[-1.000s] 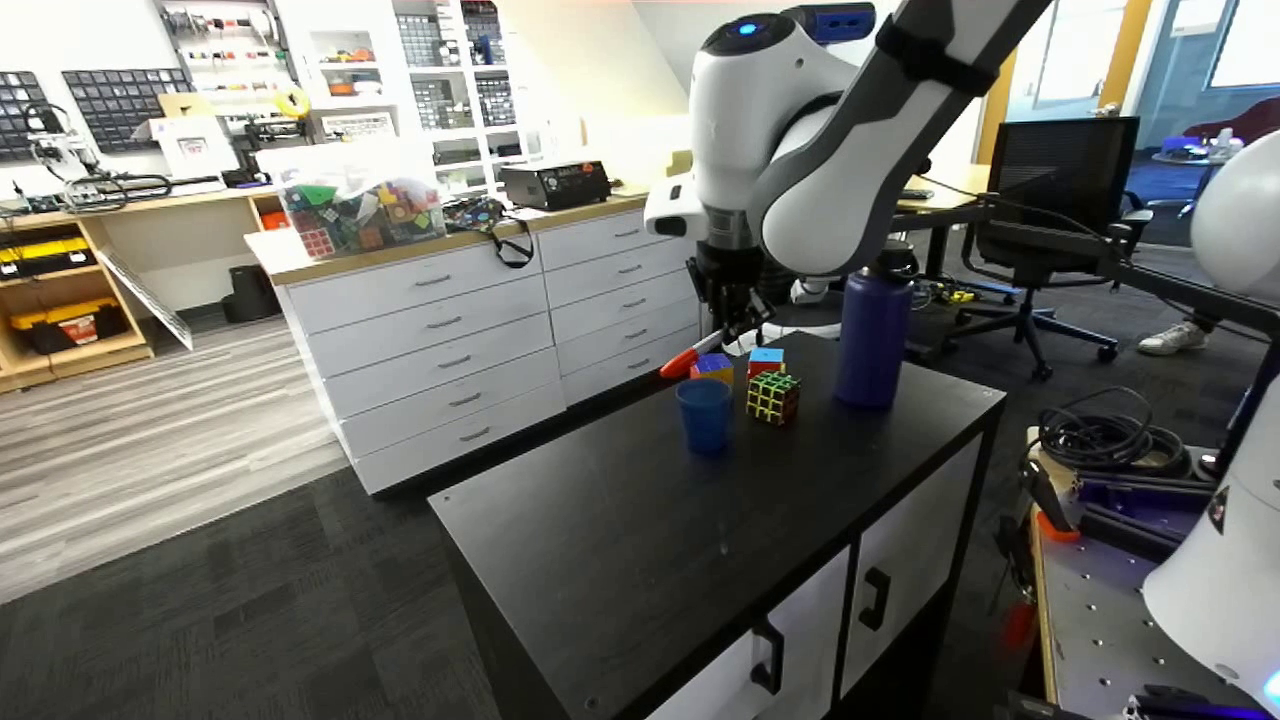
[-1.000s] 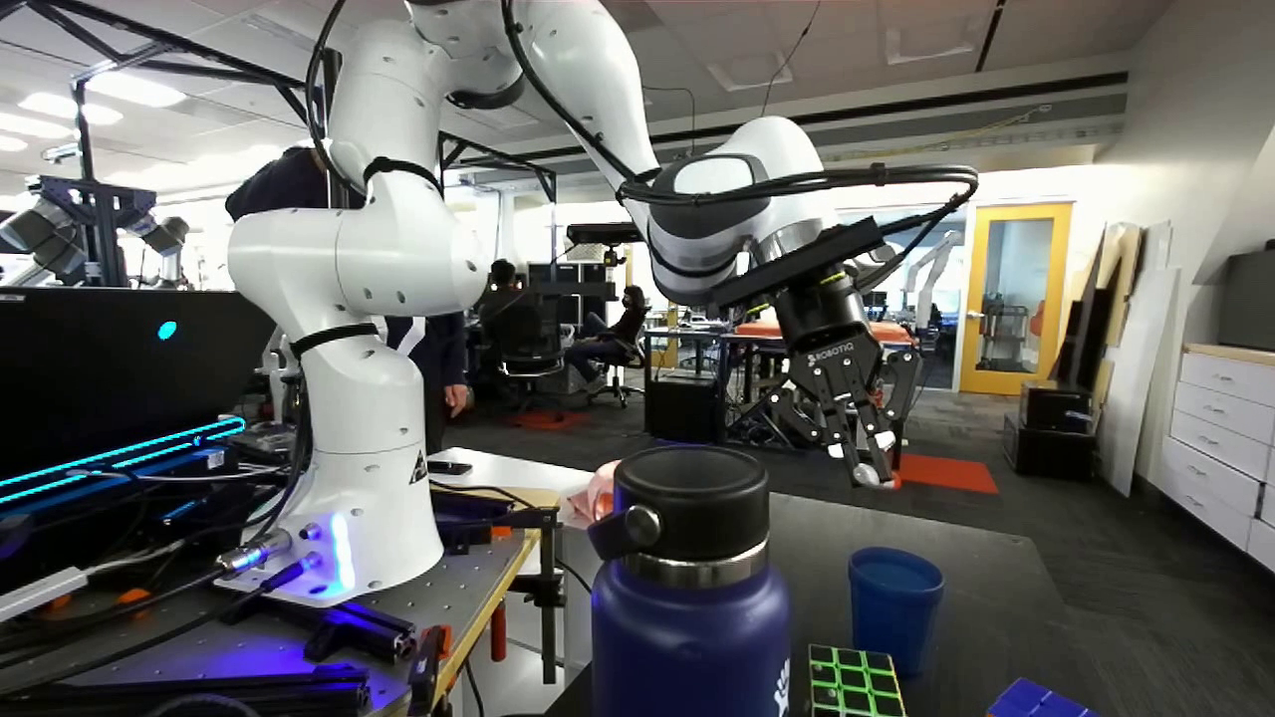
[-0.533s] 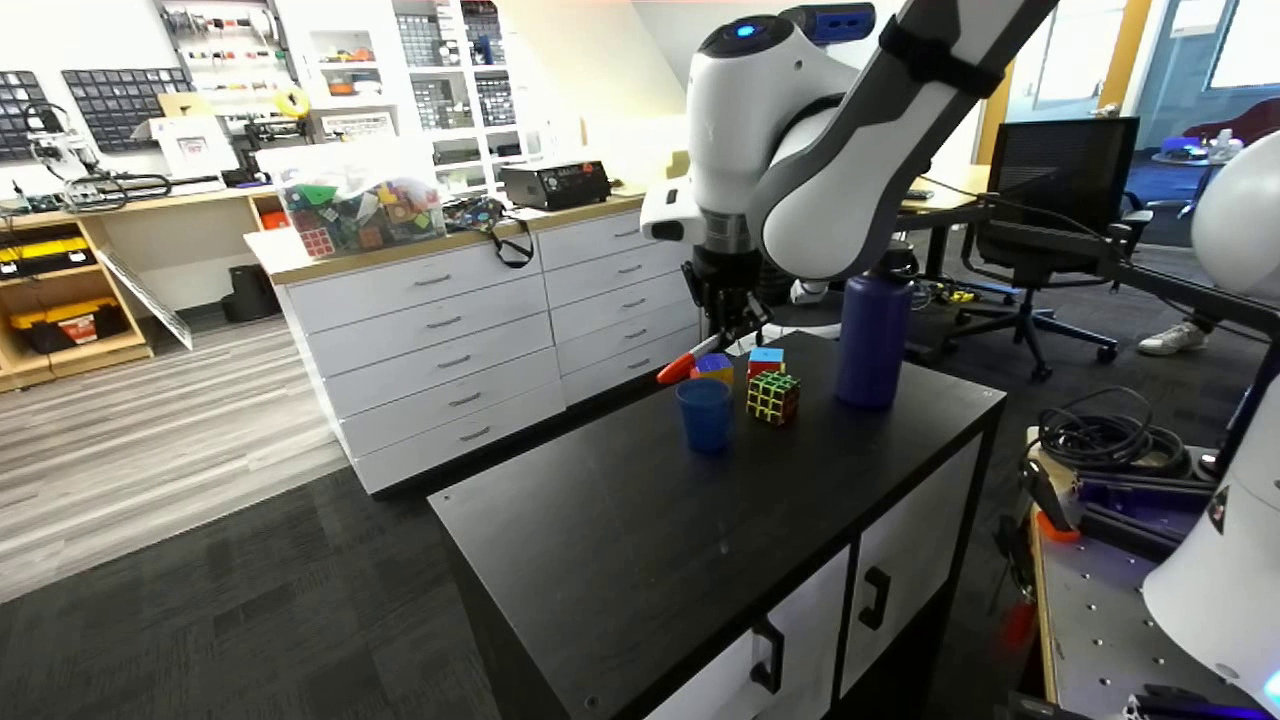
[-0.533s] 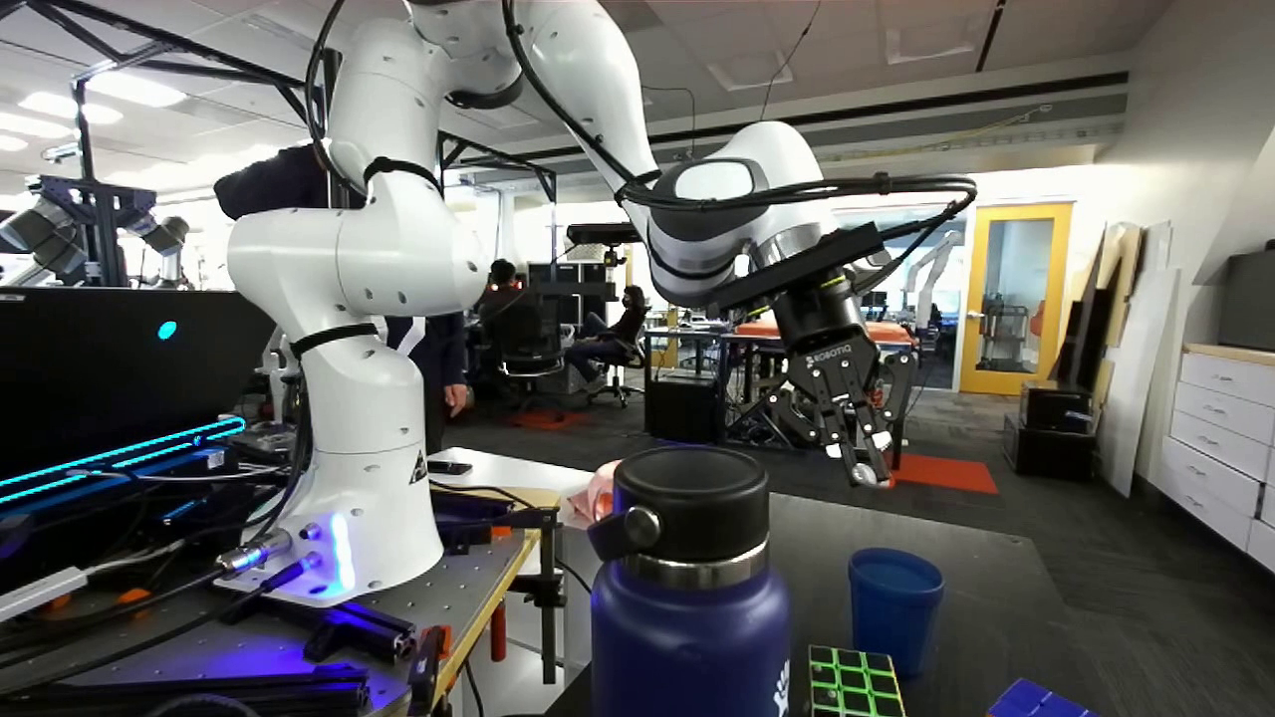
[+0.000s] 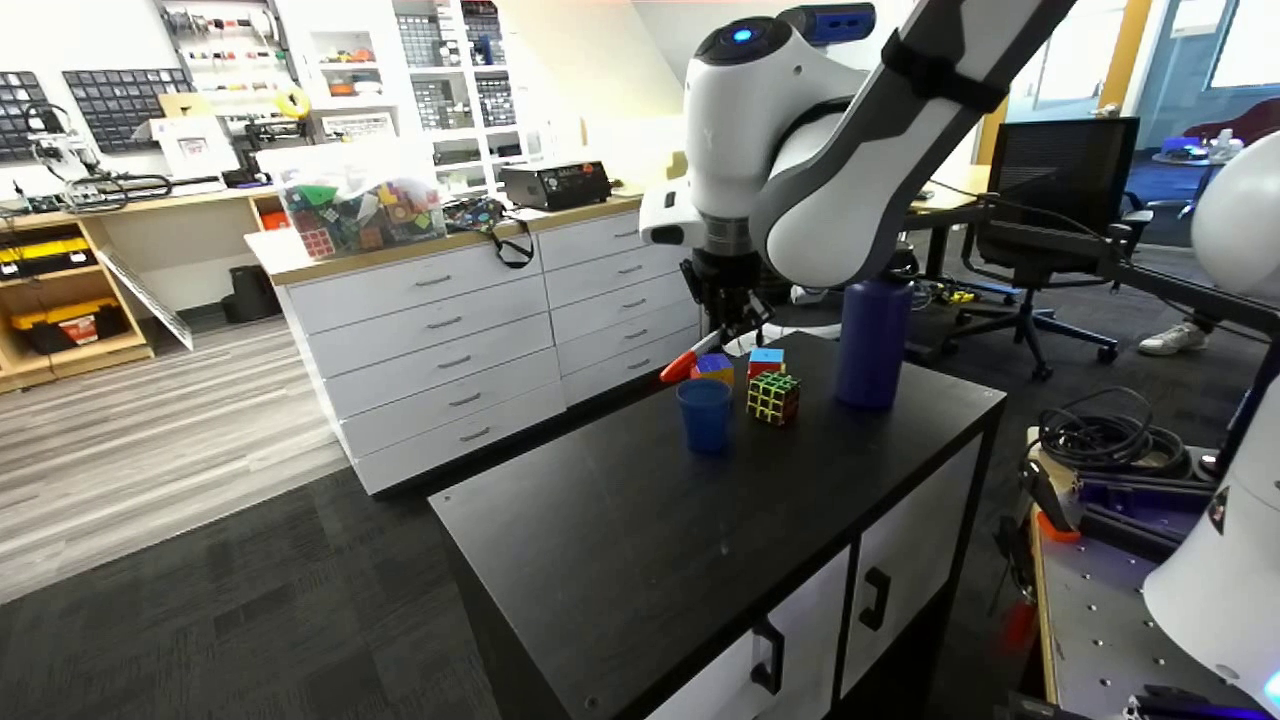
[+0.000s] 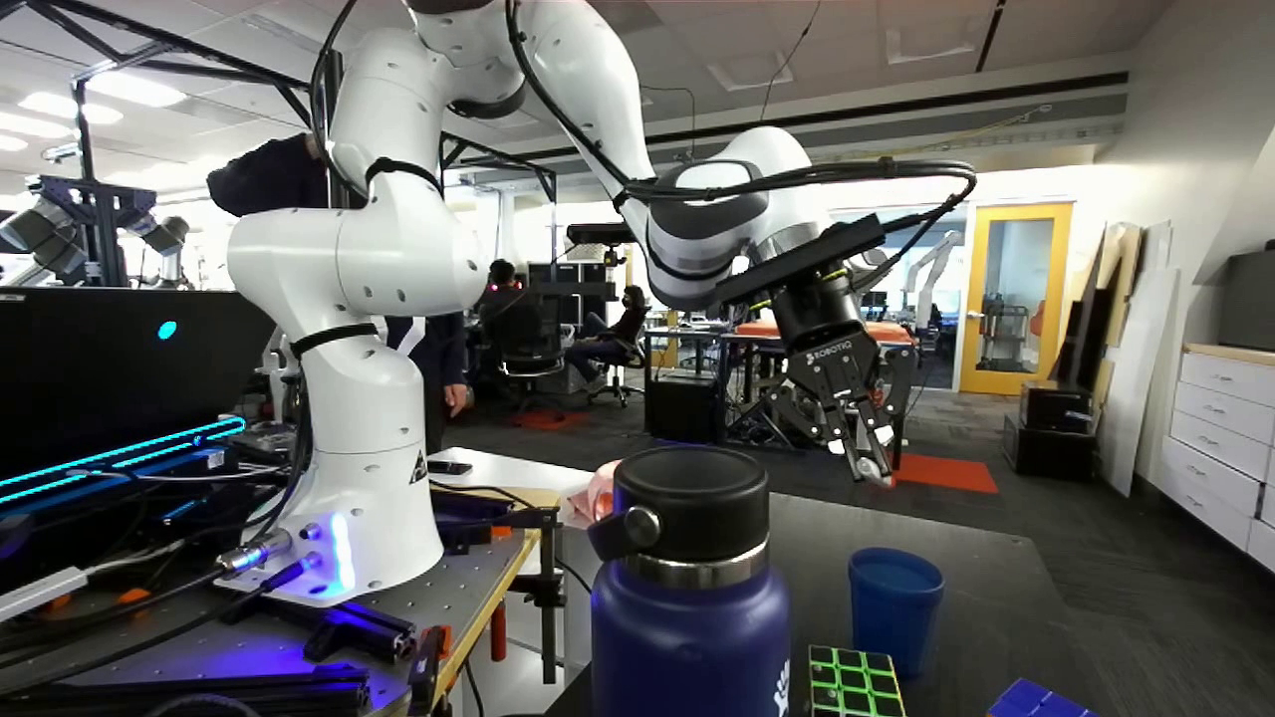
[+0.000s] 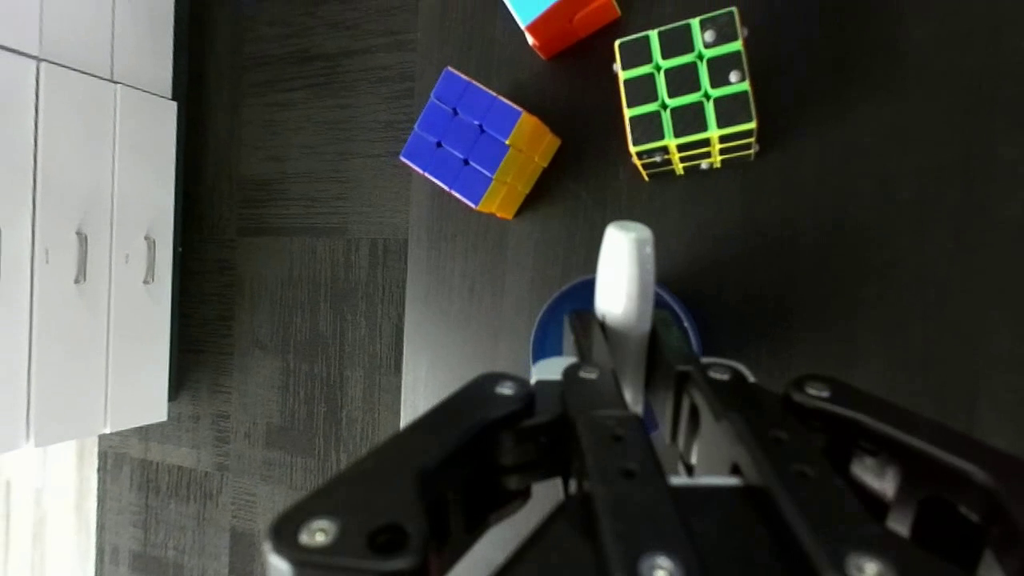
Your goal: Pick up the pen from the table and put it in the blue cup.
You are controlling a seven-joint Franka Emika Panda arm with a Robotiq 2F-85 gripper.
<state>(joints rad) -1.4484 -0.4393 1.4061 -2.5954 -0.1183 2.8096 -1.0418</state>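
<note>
Here, the Robotiq gripper is closed on a red-and-white marker pen, holding it tilted in the air above the black-topped counter. In the wrist view the pen's white end overlaps the rim of the upright blue cup, which stands near the green-framed puzzle cube.
</note>
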